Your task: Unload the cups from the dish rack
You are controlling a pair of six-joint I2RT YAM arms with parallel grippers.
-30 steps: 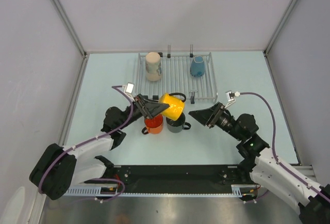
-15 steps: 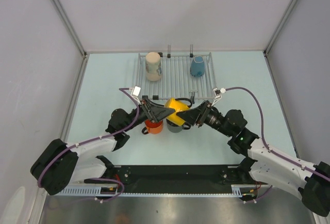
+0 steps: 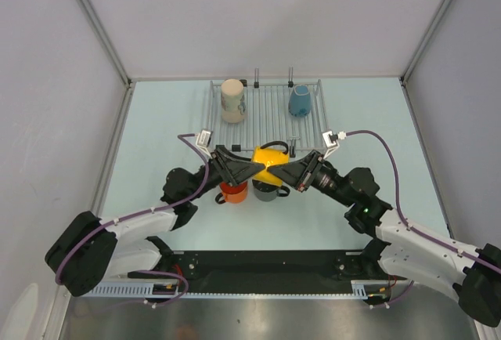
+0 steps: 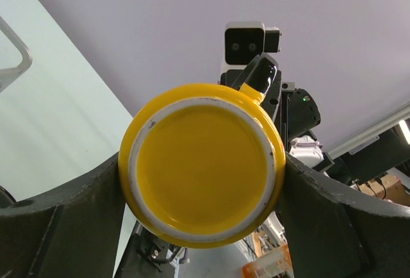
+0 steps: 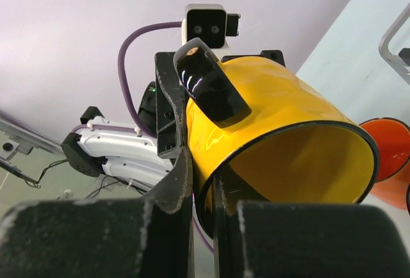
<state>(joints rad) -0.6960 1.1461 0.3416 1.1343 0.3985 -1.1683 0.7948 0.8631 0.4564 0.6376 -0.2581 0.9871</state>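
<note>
The yellow cup [image 3: 268,161] hangs on its side in the air, just in front of the dish rack [image 3: 266,113]. My left gripper [image 3: 252,169] clamps its body near the base, a finger on each side [image 4: 202,182]. My right gripper [image 3: 288,174] is shut on the cup's rim wall, one finger inside and one outside [image 5: 204,207]. The cup's black handle [image 5: 208,86] points up. Under it, the orange cup [image 3: 232,191] and the dark grey cup [image 3: 266,192] stand on the table. On the rack remain the cream-beige cup [image 3: 232,100] and the light blue cup [image 3: 299,101].
The rack has upright prongs [image 3: 257,77] at its far edge and black feet [image 3: 293,150] at its near edge. Grey walls close in the pale table [image 3: 156,136] on three sides. Both arms meet over the table's middle.
My right gripper came in from the right and closed on the yellow cup's rim. The left arm shifted the cup slightly right and kept its grip.
</note>
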